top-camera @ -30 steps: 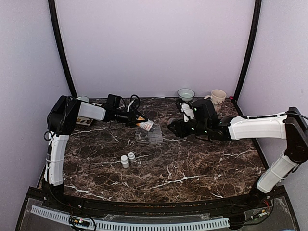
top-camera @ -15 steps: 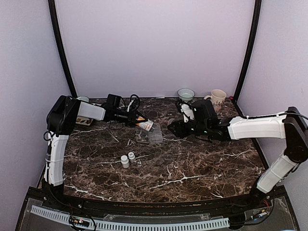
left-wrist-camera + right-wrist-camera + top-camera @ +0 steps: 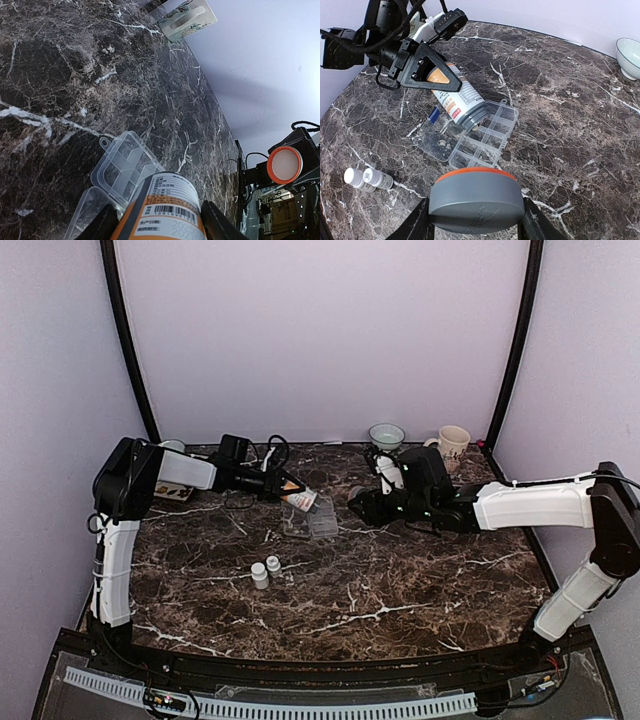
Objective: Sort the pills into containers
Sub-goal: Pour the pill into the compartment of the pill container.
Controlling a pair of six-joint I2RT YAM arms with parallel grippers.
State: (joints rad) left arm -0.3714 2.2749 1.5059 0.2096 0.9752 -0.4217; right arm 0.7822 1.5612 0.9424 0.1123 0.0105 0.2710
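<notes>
The clear pill box [image 3: 311, 523] lies open at the table's middle back, its compartments [image 3: 485, 134] empty as far as I can see and its lid [image 3: 431, 136] flat to the left. My left gripper [image 3: 288, 490] is shut on the orange bottle [image 3: 459, 104], which is tipped mouth-down over the box's far compartments. One pale pill [image 3: 475, 127] shows at the bottle's mouth. In the left wrist view the bottle [image 3: 167, 207] fills the gap between the fingers [image 3: 102, 225]. My right gripper [image 3: 476, 222] holds the grey, orange-rimmed cap [image 3: 476, 200] just right of the box.
Two small white bottles [image 3: 265, 571] stand in front of the box. A bowl [image 3: 386, 435] and a mug [image 3: 453, 442] sit at the back right. Cables and a flat item lie at the back left behind the left arm.
The left gripper and the tilted bottle have edged very slightly to the left. The right arm and the cap have not moved.
</notes>
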